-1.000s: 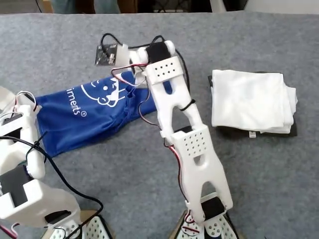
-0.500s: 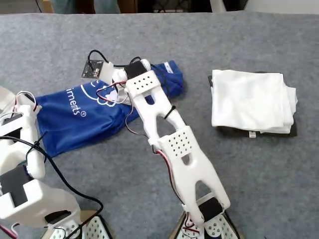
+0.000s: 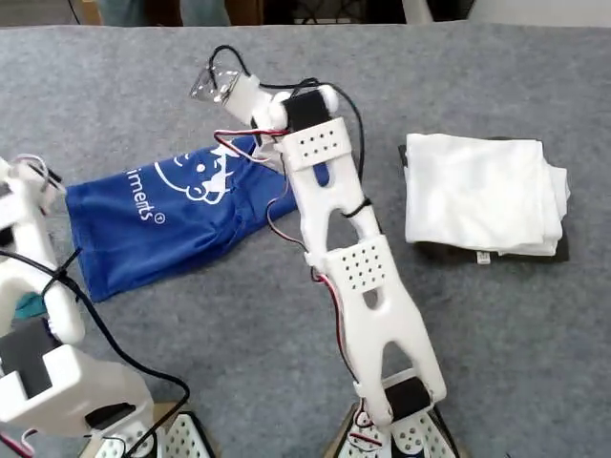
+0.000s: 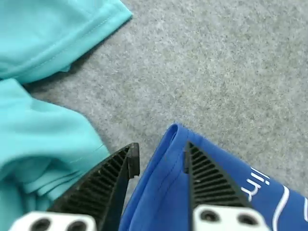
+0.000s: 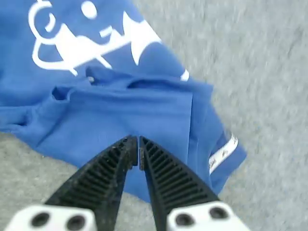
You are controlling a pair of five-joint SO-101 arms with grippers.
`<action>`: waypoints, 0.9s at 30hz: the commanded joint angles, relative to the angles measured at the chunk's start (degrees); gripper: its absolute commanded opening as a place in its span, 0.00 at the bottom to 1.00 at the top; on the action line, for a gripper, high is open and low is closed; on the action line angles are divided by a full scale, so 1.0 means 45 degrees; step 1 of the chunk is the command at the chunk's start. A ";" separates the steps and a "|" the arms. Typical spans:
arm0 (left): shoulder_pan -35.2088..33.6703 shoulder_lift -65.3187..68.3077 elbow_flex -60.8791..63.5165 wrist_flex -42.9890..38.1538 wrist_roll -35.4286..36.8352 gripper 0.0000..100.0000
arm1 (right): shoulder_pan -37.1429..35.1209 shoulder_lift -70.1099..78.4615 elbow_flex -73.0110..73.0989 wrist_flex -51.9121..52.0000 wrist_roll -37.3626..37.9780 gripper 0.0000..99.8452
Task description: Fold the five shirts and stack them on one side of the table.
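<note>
A blue shirt [image 3: 162,219] with white print lies flat and partly folded at the table's left middle. My right arm [image 3: 329,205] stretches from the near edge to the shirt's right end. The right gripper [image 5: 136,140] hangs shut above the folded blue cloth [image 5: 125,110] with nothing in it. My left gripper [image 4: 160,150] is open at the shirt's left corner [image 4: 166,144], whose edge lies below the jaws. A teal shirt [image 4: 43,144] lies crumpled beside that gripper. Folded white shirts [image 3: 477,191] are stacked on a dark one at the right.
The grey cloth-covered table [image 3: 496,343] has free room at the front right and along the back. The left arm's body [image 3: 48,372] stands at the near left corner, with cables trailing over the table.
The right arm swung left over the blue shirt, then back right. The left arm opened its gripper at the shirt's left corner.
</note>
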State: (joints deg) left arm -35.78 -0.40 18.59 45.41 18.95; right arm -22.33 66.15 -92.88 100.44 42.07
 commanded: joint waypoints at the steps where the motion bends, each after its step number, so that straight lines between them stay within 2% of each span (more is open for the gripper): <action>1: -0.0107 0.0293 -0.2764 0.4474 -0.0156 0.24 | 0.0234 -0.1495 -0.0498 0.0137 -0.0625 0.01; 4: -0.0107 0.1778 -0.3585 0.6349 -0.0274 0.27 | 0.0195 -0.2002 -0.0420 0.0156 -0.0996 0.01; 7: -0.0127 0.3575 -0.4073 0.7189 -0.1192 0.28 | 0.0195 -0.2335 -0.0420 0.0176 -0.1250 0.01; 10: -0.0107 0.5138 -0.4386 0.7209 -0.1836 0.28 | 0.0176 -0.2530 -0.0420 0.0176 -0.1426 0.01; 16: -0.0147 0.7521 -0.5753 0.7385 -0.1973 0.27 | 0.0098 -0.2628 -0.0420 0.0176 -0.1407 0.01; 19: -0.0010 0.8049 -0.6711 0.8010 -0.1993 0.20 | 0.0059 -0.2628 -0.0479 0.0176 -0.1407 0.01; 22: 0.0205 0.8694 -0.7238 0.7971 -0.1993 0.03 | 0.0059 -0.2647 -0.0576 0.0176 -0.1407 0.01; 27: 0.0147 0.9045 -0.7902 0.8068 -0.1895 0.03 | 0.0234 -0.3526 -0.0576 0.0176 -0.1407 0.01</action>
State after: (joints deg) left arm -33.58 39.08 -15.16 81.63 10.42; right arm -21.98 56.13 -92.97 100.97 36.18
